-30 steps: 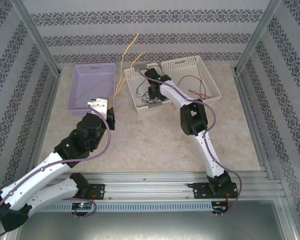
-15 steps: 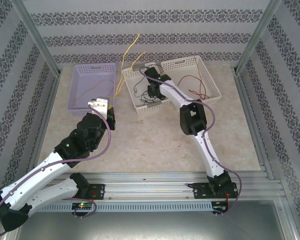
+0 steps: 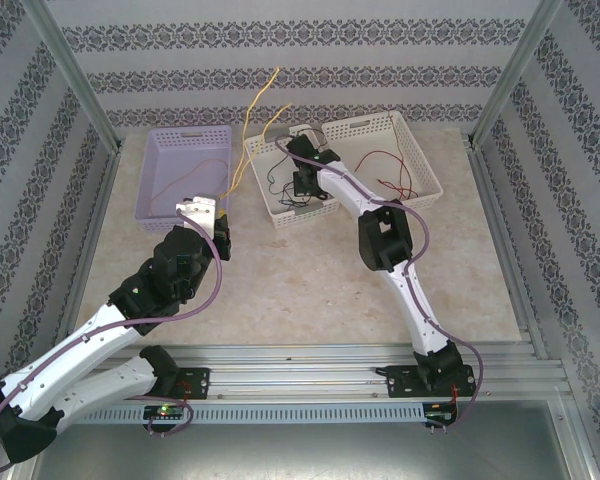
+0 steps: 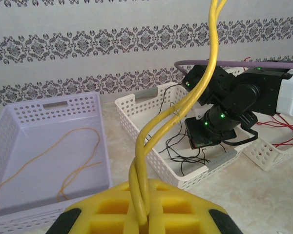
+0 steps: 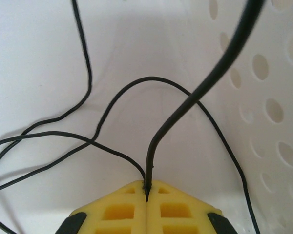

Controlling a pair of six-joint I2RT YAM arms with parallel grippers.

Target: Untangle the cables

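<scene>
My left gripper (image 3: 218,198) (image 4: 145,217) is shut on a doubled yellow cable (image 3: 248,128) (image 4: 206,83), which rises from the jaws and curves up past the back wall. Down inside the left white basket (image 3: 358,122) (image 4: 136,119), my right gripper (image 3: 297,190) (image 5: 146,191) is shut on a black cable (image 5: 198,95); the strand runs up from between the closed fingertips. More black cable loops (image 3: 278,186) (image 4: 185,151) lie on the basket floor around it. A red cable (image 3: 392,166) (image 4: 283,130) lies in the right white basket. A thin tan cable (image 4: 80,146) lies in the purple basket (image 3: 188,133).
The purple basket (image 4: 63,105) stands left of the white ones, all at the back of the table. The left white basket's perforated side wall (image 5: 278,112) is close on the right of my right gripper. Metal frame posts (image 3: 75,75) flank the table.
The right gripper's jaws have closed on the black cable inside the left white basket, and its wrist has shifted slightly. The left arm and the yellow cable have not moved.
</scene>
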